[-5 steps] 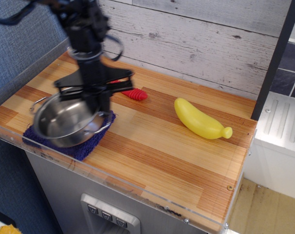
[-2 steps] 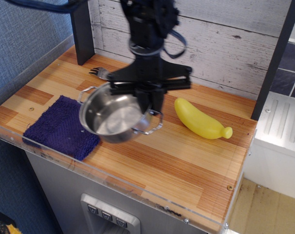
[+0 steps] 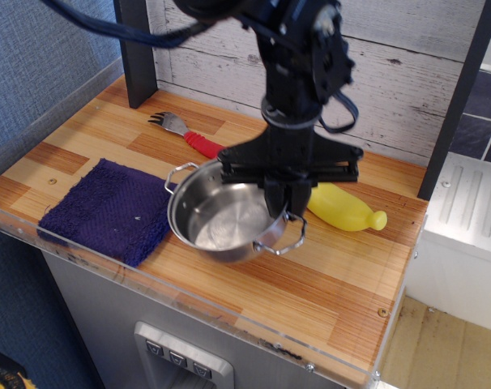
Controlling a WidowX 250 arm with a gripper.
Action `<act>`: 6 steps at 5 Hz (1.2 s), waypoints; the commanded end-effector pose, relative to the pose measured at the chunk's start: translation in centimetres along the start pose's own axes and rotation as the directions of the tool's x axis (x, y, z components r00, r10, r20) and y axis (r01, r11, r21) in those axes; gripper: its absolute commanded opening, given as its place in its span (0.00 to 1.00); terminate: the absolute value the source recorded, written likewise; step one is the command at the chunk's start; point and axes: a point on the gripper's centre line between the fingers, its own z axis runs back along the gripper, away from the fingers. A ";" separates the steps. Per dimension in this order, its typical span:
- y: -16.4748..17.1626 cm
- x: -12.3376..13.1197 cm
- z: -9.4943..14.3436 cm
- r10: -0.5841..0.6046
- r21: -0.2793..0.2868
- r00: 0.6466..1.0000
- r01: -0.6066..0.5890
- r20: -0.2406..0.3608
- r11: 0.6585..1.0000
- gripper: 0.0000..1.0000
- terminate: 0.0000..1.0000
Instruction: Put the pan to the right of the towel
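Note:
The pan point(image 3: 223, 217) is a small shiny steel pot with two wire loop handles. It hangs tilted just right of the towel point(image 3: 104, 211), a dark purple-blue terry cloth lying flat near the table's front left edge. My gripper point(image 3: 283, 198) comes down from above and is shut on the pan's far right rim. The pan's left handle almost reaches the towel's right edge. I cannot tell whether the pan's bottom touches the table.
A yellow plastic banana point(image 3: 347, 209) lies right behind the gripper, partly hidden by it. A fork with a red handle point(image 3: 185, 132) lies at the back. A dark post point(image 3: 134, 50) stands at the back left. The table's front edge point(image 3: 229, 312) is close to the pan.
My gripper has carried the pan from on top of the towel to the right, across the table. The towel now lies uncovered.

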 end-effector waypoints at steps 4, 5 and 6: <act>-1.9 -1.5 -3.5 -0.036 0.052 0.998 0.039 -0.055 0.998 1.00 0.00; -1.6 -1.5 -3.7 -0.020 0.062 0.998 0.024 -0.058 0.998 1.00 0.00; -1.2 -1.5 -3.8 -0.008 0.067 0.998 0.011 -0.055 0.998 1.00 0.00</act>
